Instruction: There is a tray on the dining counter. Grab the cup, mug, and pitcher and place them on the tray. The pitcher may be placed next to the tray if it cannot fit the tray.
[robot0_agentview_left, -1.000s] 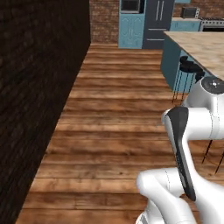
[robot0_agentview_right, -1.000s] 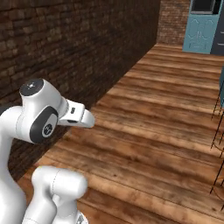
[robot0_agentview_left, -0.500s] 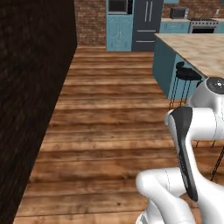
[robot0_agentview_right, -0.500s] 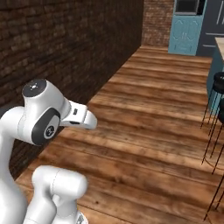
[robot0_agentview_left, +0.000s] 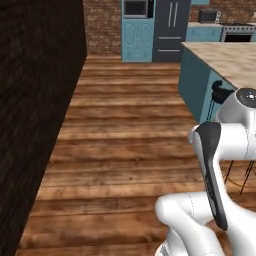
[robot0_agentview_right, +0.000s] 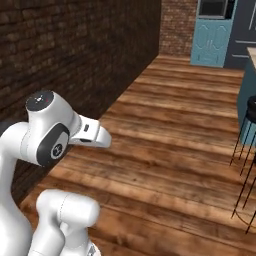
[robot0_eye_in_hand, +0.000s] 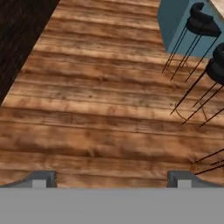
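Mostly it is floor: wide brown wooden planks (robot0_agentview_left: 125, 150) running from the robot to the far end of the room. Along one side stands a dark brick wall (robot0_agentview_left: 30, 125), its near stretch so shadowed that the bricks are hard to make out. Opposite it is the dining counter (robot0_agentview_left: 225, 57), beige marble top on a teal base, cut off by the frame edge so only one corner shows; whatever stands further along it is out of sight. At the back are teal cabinets (robot0_agentview_left: 137, 37) and a tall dark fridge (robot0_agentview_left: 170, 30), small and blurry. Black stools (robot0_eye_in_hand: 199, 22) on thin wire legs stand against the counter's teal side, partly cropped. The white arm (robot0_agentview_right: 50, 135) is folded close over its base, hiding some of the floor. In the hand view the fingers (robot0_eye_in_hand: 41, 178) are spread wide apart, holding nothing, only their tips visible above bare planks.
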